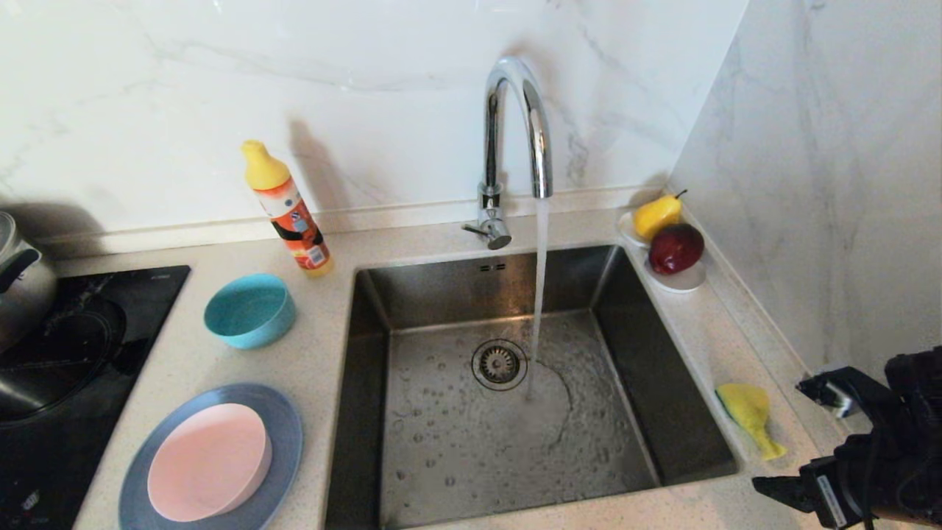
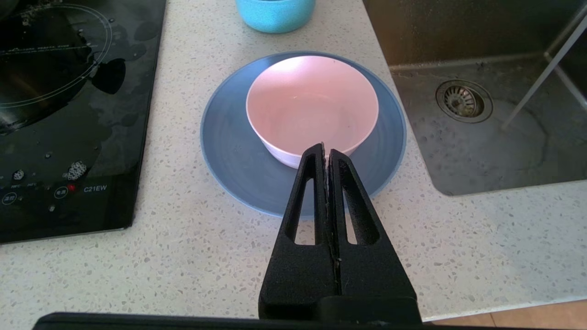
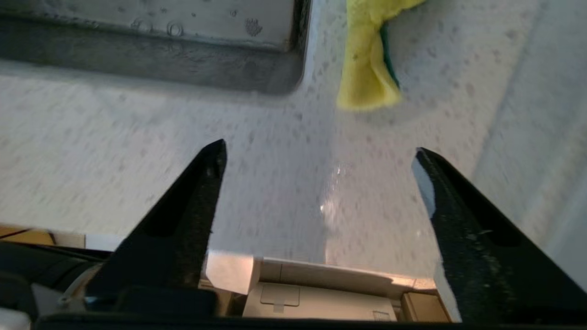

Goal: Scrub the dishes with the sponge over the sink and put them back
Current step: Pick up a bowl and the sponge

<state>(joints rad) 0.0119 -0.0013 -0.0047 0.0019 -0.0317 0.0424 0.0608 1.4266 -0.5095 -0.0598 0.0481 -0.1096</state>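
The black cooktop (image 2: 69, 114) reads "C21EW" (bottle label illegible).

An orange bottle (image 1: 289, 212) is standing on the worktop (image 1: 324, 353); a pear (image 1: 657, 214) and apple (image 1: 675, 247) are sitting on a saucer (image 1: 684, 280).

Wide flat grey-blue plate (image 1: 283, 434) w/ a pale pink bowl (image 1: 208, 461) is seen; a smaller teal bowl (image 1: 249, 310) shows a speckled outside. Small sponge (image 1: 749, 414) is yellow w/ a green scouring face. Square steel sink (image 1: 662, 383) is brushed grey. Countertop (image 1: 324, 353) is cream w/ dark specks; wall is white marble, grey-veined. Bottle (image 1: 288, 210) is orange, yellow-capped. Yellow pear (image 1: 657, 215) & dark red apple (image 1: 675, 248) sit on a white saucer (image 1: 681, 280). Both grippers (image 2: 326, 149) (image 3: 316, 160) are black.
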